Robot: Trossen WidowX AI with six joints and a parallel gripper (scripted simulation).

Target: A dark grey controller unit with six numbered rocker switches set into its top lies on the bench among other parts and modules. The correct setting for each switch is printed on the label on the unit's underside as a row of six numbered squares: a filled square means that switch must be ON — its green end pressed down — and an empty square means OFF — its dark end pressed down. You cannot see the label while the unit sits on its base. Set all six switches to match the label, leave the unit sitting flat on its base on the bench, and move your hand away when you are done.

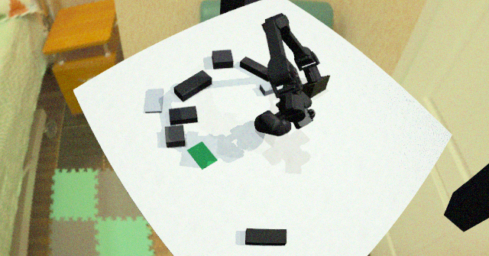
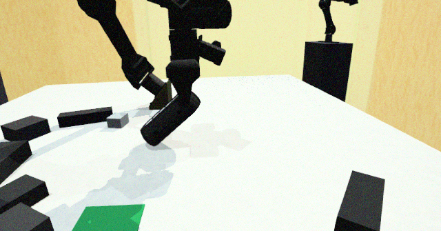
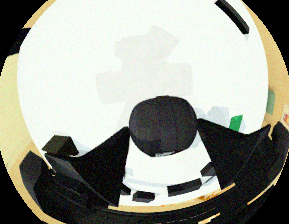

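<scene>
- Hand [image 2: 183,86] is clamped on the upper end of the unit [image 2: 170,118].
- Unit hangs steeply tilted, its low end at the tabletop [image 2: 275,121]; whether they touch is unclear.
- Green card [image 2: 110,217] lies nearby.

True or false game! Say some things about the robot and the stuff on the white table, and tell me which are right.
1. The controller unit is tilted. True.
2. The jaws hold the green plate. False: the green plate lies flat on the bench; the jaws hold the controller unit.
3. One dark block lies apart from the others. True.
4. The small grey cube sits atop a block. False: the cube sits on the bench beside a long block.
</scene>
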